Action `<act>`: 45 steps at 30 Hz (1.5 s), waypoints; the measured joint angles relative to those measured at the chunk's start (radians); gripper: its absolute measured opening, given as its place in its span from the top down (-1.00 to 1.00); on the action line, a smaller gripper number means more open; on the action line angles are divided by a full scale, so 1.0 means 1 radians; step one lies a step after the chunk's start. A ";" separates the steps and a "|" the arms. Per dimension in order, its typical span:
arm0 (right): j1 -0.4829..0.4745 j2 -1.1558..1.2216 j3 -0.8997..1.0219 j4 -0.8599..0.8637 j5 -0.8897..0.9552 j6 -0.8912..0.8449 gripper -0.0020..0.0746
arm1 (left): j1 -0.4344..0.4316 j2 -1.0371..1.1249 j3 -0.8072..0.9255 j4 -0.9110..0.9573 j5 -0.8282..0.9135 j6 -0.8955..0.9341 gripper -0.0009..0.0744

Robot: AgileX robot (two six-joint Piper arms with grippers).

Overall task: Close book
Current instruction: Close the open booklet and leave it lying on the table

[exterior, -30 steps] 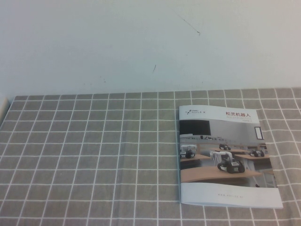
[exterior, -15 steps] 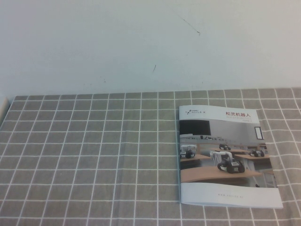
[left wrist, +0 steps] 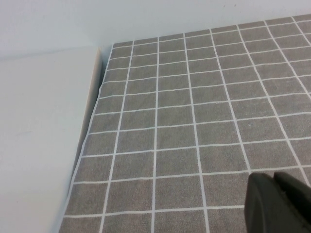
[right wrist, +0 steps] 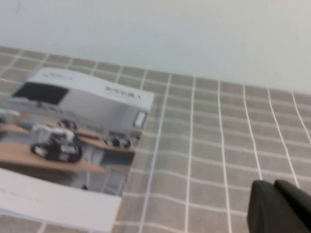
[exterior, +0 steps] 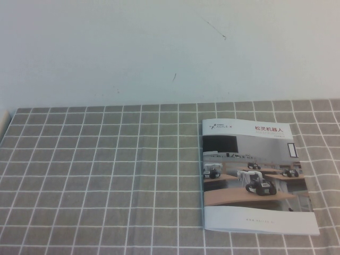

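Observation:
The book lies closed and flat on the grey checked cloth at the right of the table, front cover up, showing robots on wooden desks; the right wrist view also shows the book. Neither arm appears in the high view. My left gripper hangs shut over bare cloth near the table's left edge, holding nothing. My right gripper is shut and empty, over the cloth to the right of the book and apart from it.
The grey checked tablecloth covers the table up to a pale wall at the back. A white table border runs beside the cloth's left edge.

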 joint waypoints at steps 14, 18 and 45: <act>-0.022 -0.192 0.165 -0.320 0.051 0.315 0.95 | 0.000 0.000 0.000 -0.003 0.002 0.000 0.99; -0.027 -0.192 0.165 -0.320 0.055 0.321 0.95 | 0.000 0.000 0.000 -0.003 0.002 0.000 0.99; -0.027 -0.192 0.165 -0.320 0.056 0.319 0.95 | 0.000 0.000 0.000 -0.003 0.002 0.000 0.99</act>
